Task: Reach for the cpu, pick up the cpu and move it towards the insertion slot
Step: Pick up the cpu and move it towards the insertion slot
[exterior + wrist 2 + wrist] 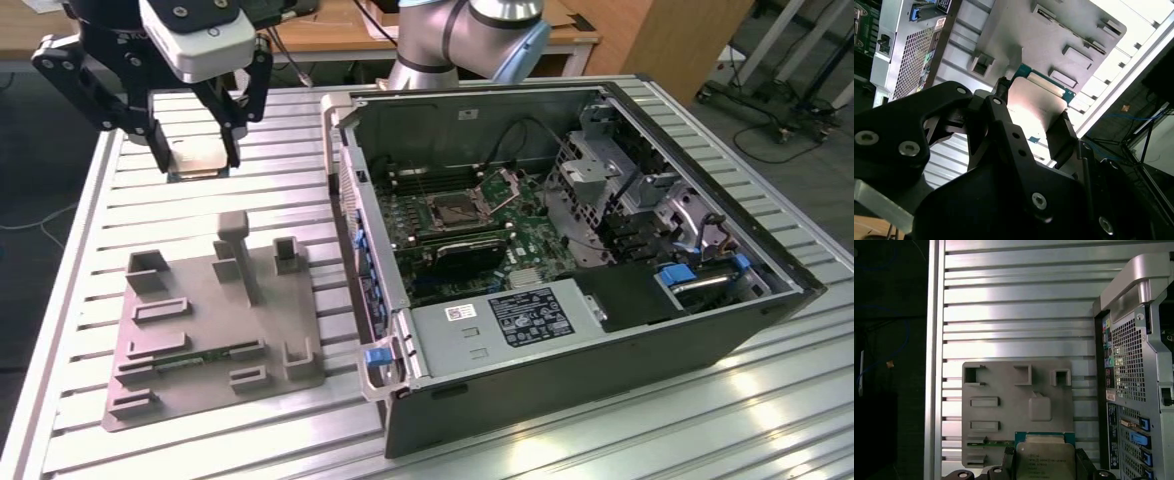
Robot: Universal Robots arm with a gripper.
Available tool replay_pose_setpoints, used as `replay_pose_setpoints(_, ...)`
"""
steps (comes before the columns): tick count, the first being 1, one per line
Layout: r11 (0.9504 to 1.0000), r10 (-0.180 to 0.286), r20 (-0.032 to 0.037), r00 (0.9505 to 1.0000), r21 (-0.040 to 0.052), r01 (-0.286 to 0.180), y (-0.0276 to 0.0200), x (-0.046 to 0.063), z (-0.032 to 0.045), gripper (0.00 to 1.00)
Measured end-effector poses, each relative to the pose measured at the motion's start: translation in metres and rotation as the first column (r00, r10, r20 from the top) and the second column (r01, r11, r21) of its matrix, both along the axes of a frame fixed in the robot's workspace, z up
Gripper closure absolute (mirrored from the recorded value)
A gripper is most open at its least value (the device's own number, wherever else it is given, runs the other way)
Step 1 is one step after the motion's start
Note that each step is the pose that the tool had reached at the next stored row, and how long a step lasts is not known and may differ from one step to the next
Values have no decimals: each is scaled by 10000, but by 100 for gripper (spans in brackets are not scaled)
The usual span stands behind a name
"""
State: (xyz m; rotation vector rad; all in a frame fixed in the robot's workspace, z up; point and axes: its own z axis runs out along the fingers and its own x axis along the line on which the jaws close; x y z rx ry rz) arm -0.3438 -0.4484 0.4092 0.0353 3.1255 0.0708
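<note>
My gripper point(198, 150) hangs high over the slatted table at the exterior view's upper left, shut on the cpu point(199, 160). In both wrist views the cpu point(1046, 457) point(1036, 107) sits flat between the black fingers point(1008, 460), with its silvery top plate and thin rim showing. It is lifted clear above the grey plastic tray point(200, 320). The insertion slot point(454, 210) is a silver-framed socket with a dark centre on the green motherboard inside the open case. Its hinged plate point(507, 185) stands raised. The slot lies well to the exterior view's right of the gripper.
The open computer case point(574, 300) has tall side walls around the motherboard, with a drive cage and cables inside. The tray point(1019, 410) has upright posts and recesses. The robot arm's base point(467, 40) stands behind the case. The table's edge point(936, 365) runs beside the tray.
</note>
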Motion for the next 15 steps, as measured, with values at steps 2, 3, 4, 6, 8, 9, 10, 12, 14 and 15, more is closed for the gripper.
replay_pose_setpoints(2, 10000, -1, 0, 10000, 0, 1, 0, 9, -1, 46)
replay_pose_setpoints(3, 10000, -1, 0, 10000, 0, 1, 0, 13, -2, 46)
replay_pose_setpoints(4, 10000, -1, 1, 10000, 0, 1, 0, 16, -2, 46)
replay_pose_setpoints(6, 10000, 0, 0, 10000, 0, 0, 0, 24, -2, 46)
replay_pose_setpoints(8, 10000, -1, 1, 10000, 1, 1, 0, 31, -4, 46)
replay_pose_setpoints(9, 10000, -1, 0, 10000, 0, 1, 0, 35, -3, 46)
replay_pose_setpoints(10, 10000, -1, 0, 10000, 0, 1, 0, 38, -4, 46)
replay_pose_setpoints(12, 10000, 0, 0, 10000, 0, 0, 0, 45, -5, 46)
replay_pose_setpoints(14, 10000, 1, -1, 10000, -1, -1, 0, 56, -4, 46)
replay_pose_setpoints(15, 10000, 0, 0, 10000, 0, 0, 0, 60, -5, 46)
